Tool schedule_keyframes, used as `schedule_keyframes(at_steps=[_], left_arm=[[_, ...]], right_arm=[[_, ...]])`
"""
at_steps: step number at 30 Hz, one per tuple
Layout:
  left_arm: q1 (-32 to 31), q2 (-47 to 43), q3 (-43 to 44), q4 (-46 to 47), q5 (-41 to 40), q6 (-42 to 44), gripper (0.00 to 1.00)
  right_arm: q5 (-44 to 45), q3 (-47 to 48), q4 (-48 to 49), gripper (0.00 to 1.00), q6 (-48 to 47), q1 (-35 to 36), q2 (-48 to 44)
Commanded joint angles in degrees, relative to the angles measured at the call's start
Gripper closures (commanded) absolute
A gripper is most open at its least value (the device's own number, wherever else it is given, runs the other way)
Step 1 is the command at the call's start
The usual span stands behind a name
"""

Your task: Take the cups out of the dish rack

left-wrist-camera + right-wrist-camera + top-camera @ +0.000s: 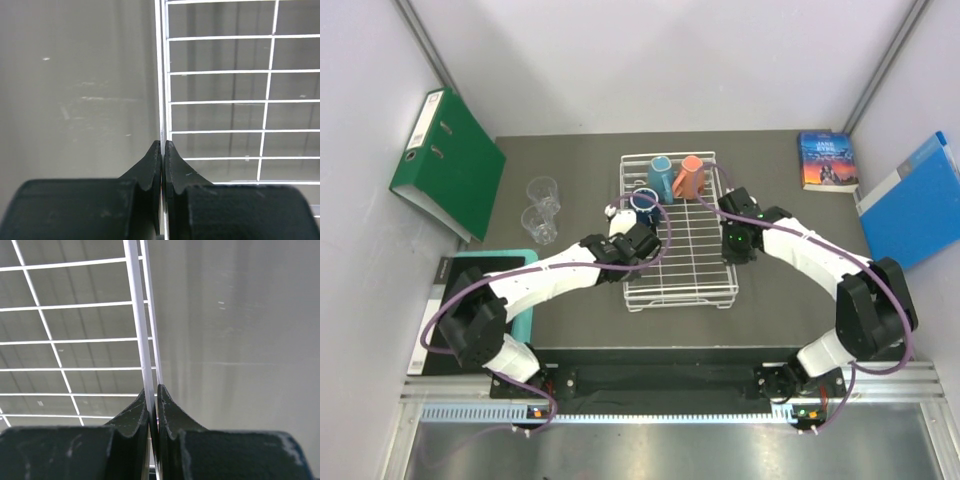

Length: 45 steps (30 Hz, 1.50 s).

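Note:
The white wire dish rack (692,262) lies in the middle of the table. At its far end stand a light-blue mug (660,178), an orange mug (691,177) and a dark-blue mug (645,205). Two clear glasses (541,209) stand on the table to the left of the rack. My left gripper (629,246) is at the rack's left side. In the left wrist view the gripper (163,143) is shut on the rim wire (159,75). My right gripper (732,241) is at the right side, and the right wrist view shows it (154,389) shut on that rim wire (134,300).
A green binder (445,165) leans at the back left. A book (828,160) and a blue folder (915,200) lie at the back right. A teal tray (525,258) and a dark notebook (435,300) sit at the near left, under the left arm.

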Motion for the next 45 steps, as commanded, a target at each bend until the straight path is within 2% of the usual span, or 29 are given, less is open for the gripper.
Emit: schedule_keyframes(at_steps=[1, 12, 35, 42, 43, 45], left_arm=[[1.8, -3.8, 0.2, -4.5, 8.3, 1.9, 1.0], [10.7, -4.6, -0.4, -8.5, 8.6, 5.4, 1.0], [19.7, -3.5, -1.1, -10.7, 9.2, 9.9, 1.0], [20.3, -2.8, 1.2, -11.0, 9.3, 10.9, 1.0], [20.3, -2.7, 1.4, -10.8, 9.5, 10.9, 1.0], [20.4, -2.5, 1.9, -10.6, 9.8, 11.1, 1.0]], right_arm=[[-6.8, 0.2, 14.9, 1.0, 11.1, 3.7, 5.6], [-8.8, 4.1, 17.0, 1.0, 13.8, 10.4, 11.0], [-12.5, 6.9, 20.3, 1.0, 16.8, 18.4, 19.0], [-8.6, 9.0, 17.0, 1.0, 15.3, 19.0, 17.1], [-7.3, 9.5, 16.0, 0.98, 14.5, 19.0, 16.9], [-5.2, 11.4, 14.0, 0.81, 13.7, 18.9, 15.9]])
